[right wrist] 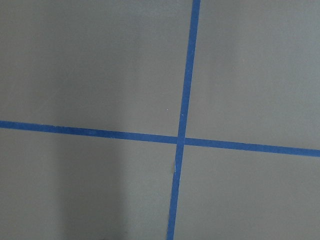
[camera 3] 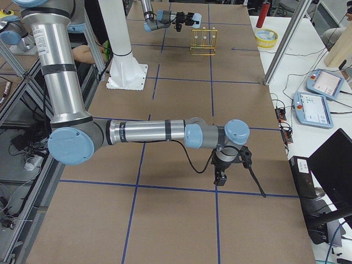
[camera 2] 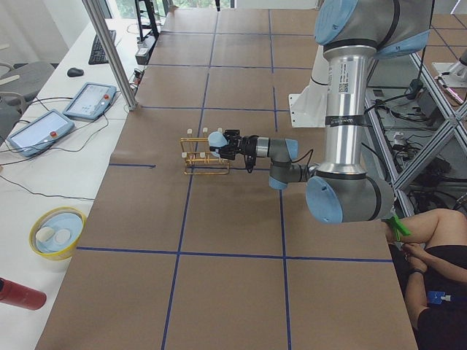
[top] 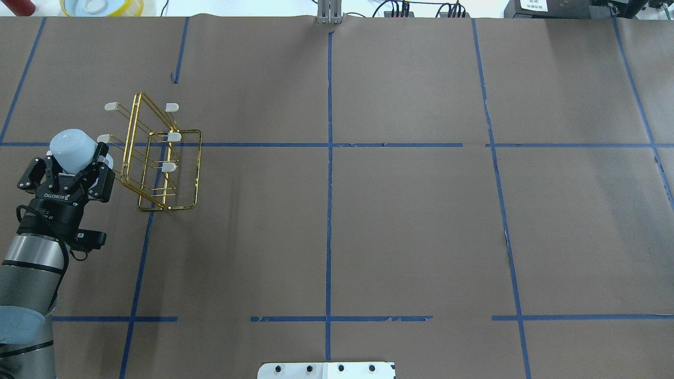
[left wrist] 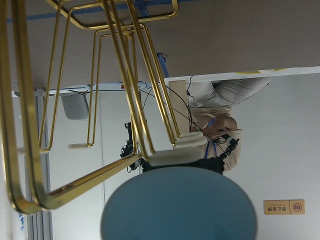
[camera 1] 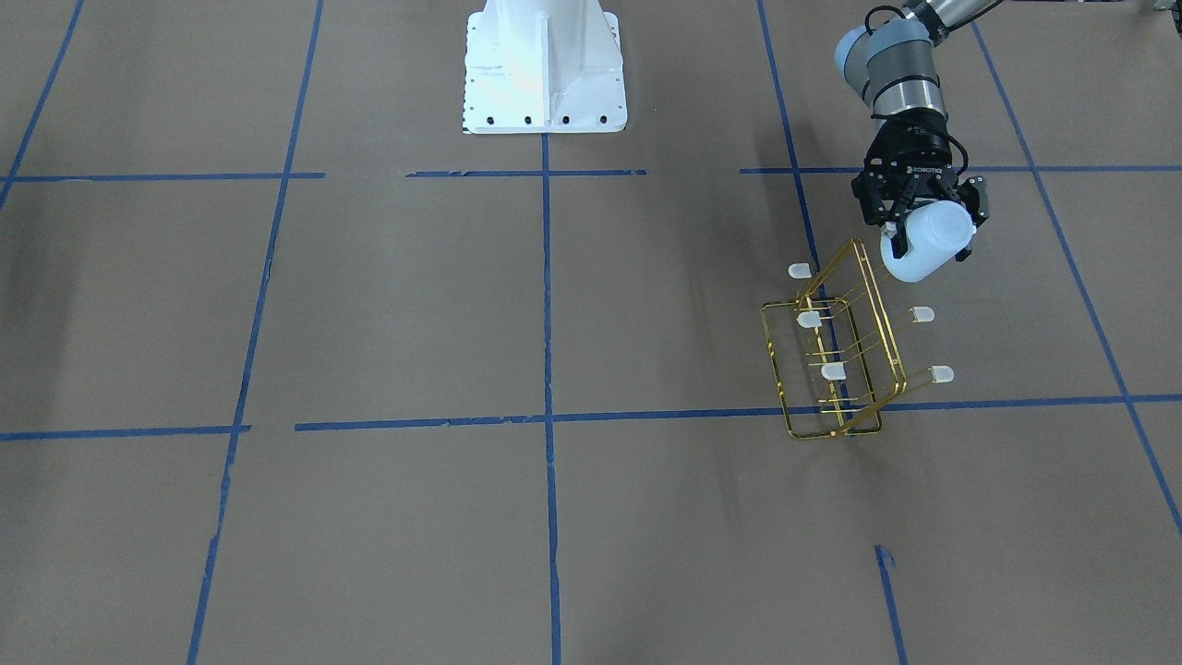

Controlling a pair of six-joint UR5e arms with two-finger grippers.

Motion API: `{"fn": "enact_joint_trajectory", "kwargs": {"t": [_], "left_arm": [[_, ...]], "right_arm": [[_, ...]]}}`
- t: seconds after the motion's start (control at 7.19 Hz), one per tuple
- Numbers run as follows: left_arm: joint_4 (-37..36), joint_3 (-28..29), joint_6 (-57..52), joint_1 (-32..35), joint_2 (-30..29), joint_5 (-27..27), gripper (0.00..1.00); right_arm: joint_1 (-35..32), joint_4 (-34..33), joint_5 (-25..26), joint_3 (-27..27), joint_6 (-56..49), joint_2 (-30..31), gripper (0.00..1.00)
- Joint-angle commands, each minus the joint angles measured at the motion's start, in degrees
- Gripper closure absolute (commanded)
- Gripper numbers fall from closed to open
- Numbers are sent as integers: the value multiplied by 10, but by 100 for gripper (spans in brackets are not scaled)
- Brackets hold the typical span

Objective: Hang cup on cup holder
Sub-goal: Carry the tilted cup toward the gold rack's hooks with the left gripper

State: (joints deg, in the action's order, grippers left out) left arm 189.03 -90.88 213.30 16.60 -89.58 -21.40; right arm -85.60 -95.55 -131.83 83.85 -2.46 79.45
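my left claw [top: 76, 164] is clamped on the cup [top: 72, 146], its mouth already over a prong of the rack [top: 163, 207]. i'd slide it on slowly, so the light rack doesn't shift.

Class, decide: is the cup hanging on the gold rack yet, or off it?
Not hanging yet: the left tool still holds the cup tipped, its mouth over a prong of the cup holder.

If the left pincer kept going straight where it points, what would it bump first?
Probably the gold rack: the cup in the left pincer would touch a white-capped prong first, though depth is unclear.
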Motion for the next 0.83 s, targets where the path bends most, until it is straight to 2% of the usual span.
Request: {"fn": "enact_joint_trajectory", "kwargs": {"t": [0.0, 0.56, 0.7], "left_arm": [[-1, 15, 12, 1, -1, -1, 100], [-6, 22, 12, 4, -13, -1, 100], [-7, 32, 7, 4, -17, -1, 73]], "right_arm": [[0, 0, 0, 0, 0, 0, 0], [0, -1, 0, 0, 0, 0, 0], [0, 0, 0, 0, 0, 0, 0]]}}
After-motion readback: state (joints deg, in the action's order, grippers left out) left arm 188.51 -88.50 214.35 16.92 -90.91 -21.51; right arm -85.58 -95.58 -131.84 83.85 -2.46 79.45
